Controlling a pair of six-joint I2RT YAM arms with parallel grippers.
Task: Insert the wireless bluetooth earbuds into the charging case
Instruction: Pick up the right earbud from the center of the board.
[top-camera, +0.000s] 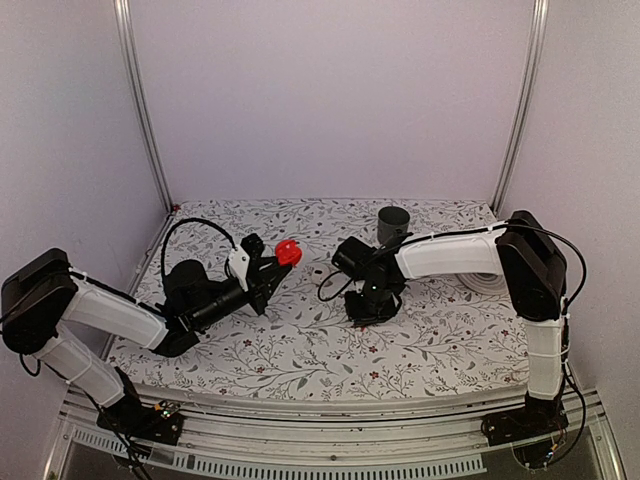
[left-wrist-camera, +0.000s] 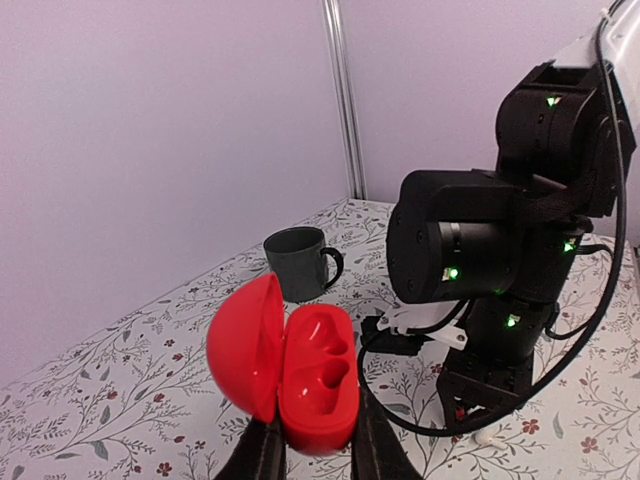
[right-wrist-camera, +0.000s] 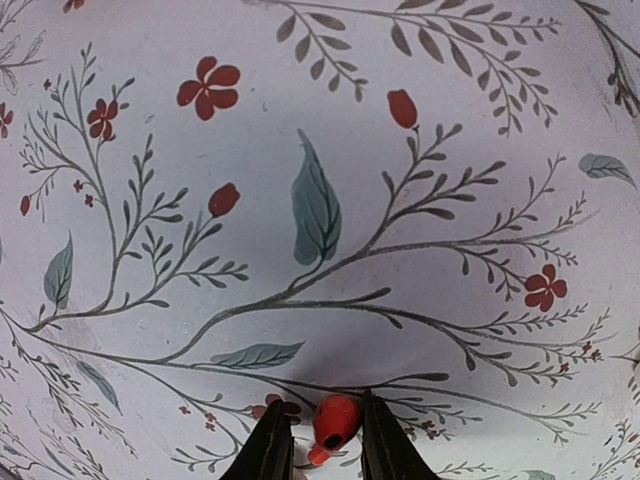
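The charging case (left-wrist-camera: 318, 375) is red, not white. Its lid (left-wrist-camera: 245, 345) is swung open and two hollows show in its face. My left gripper (left-wrist-camera: 318, 450) is shut on the case's lower body and holds it above the table; from above, the case (top-camera: 288, 252) shows at the tip of the left gripper (top-camera: 272, 265). My right gripper (top-camera: 368, 315) points straight down at mid-table. In the right wrist view a red earbud (right-wrist-camera: 335, 420) lies on the cloth between the right gripper's (right-wrist-camera: 325, 440) fingers. Its body is against the right finger and its stem points toward the left one.
A dark grey mug (top-camera: 393, 224) stands behind the right arm; the same mug (left-wrist-camera: 297, 262) shows beyond the case. The right arm's black wrist (left-wrist-camera: 480, 250) and cable stand close to the right of the case. The table has a floral cloth (top-camera: 300, 350) and pale walls on three sides.
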